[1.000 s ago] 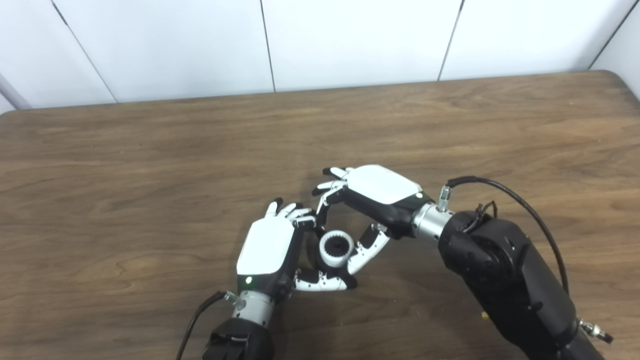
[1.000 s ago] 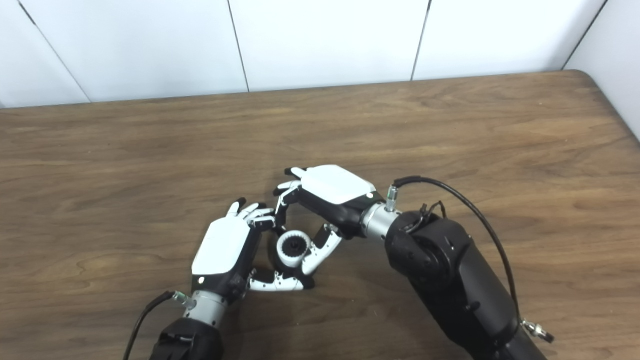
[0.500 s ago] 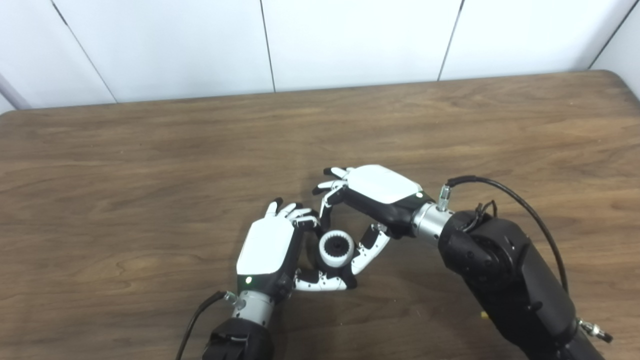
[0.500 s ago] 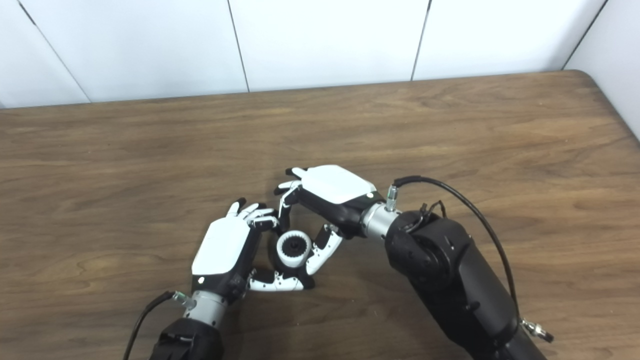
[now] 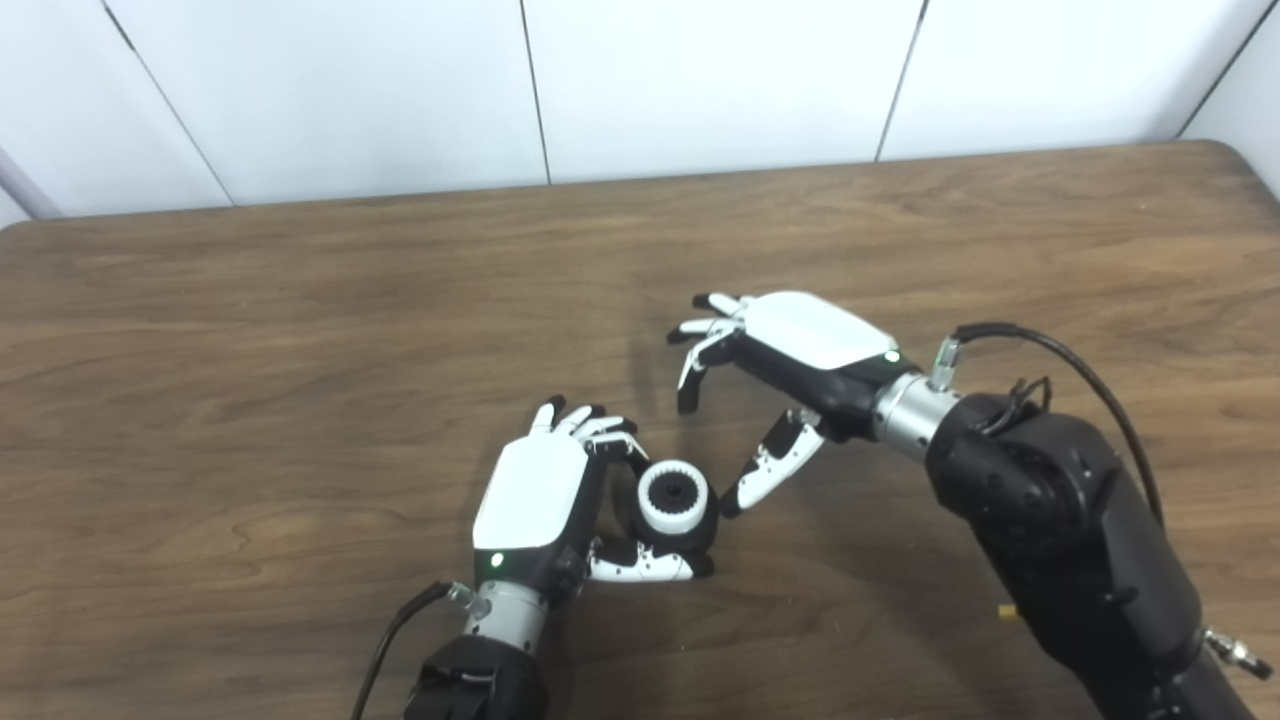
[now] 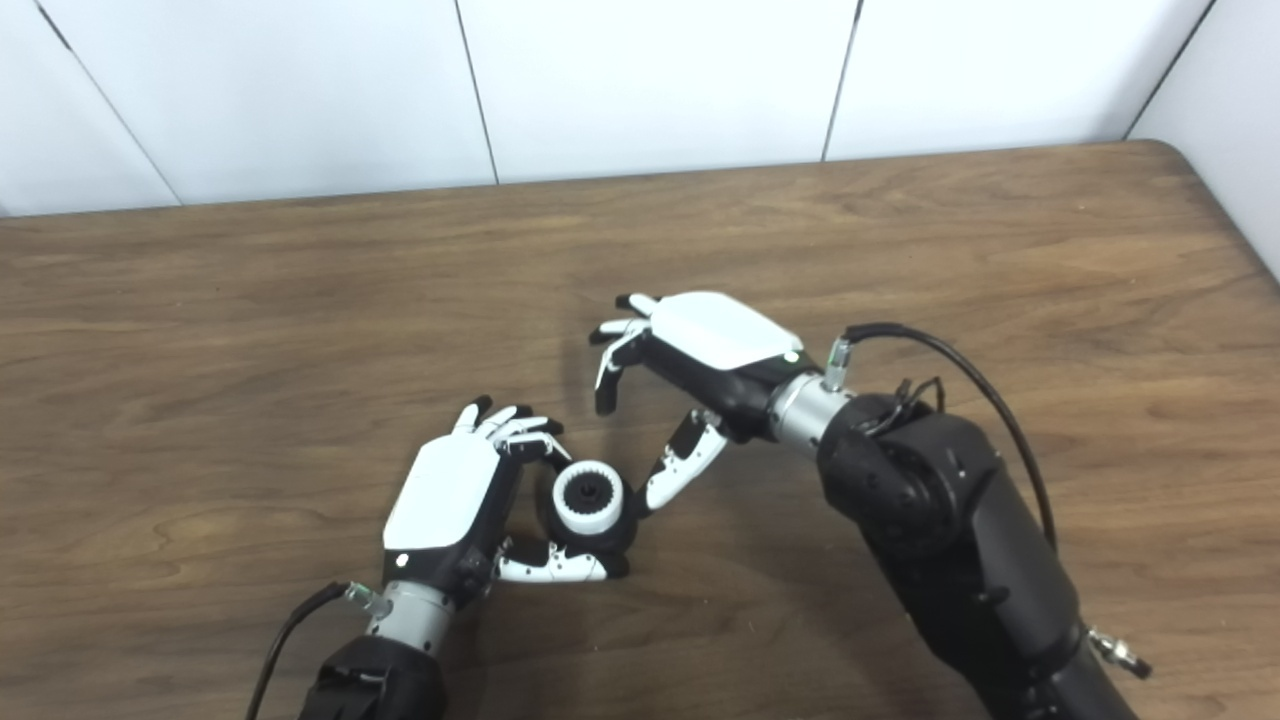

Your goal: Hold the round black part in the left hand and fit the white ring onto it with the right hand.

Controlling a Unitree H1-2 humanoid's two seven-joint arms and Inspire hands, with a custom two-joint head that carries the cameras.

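White ring point(image 5: 672, 497) sits seated around the round black part point(image 5: 690, 525), low and just left of centre in the frame, toothed face turned up toward the cameras. Left hand point(image 5: 545, 495) cradles the pair against the wooden table point(image 5: 300, 330): its fingers point(image 5: 600, 432) curl over the far side, thumb tucked under the near side, so the assembly is pinched from two directions and can't roll. That grip leaves the top and the right flank bare, which is exactly where the other hand needs access. Right hand point(image 6: 700, 350) hangs up and to the right of the part, apart from it, fingers spread and holding nothing; its thumb tip points down toward the ring's right edge, near but not touching, as far as these views show. Judging by the ring's even seat, the fitting looks done or nearly so. One risk: whether it's pressed fully home can't be told from above.
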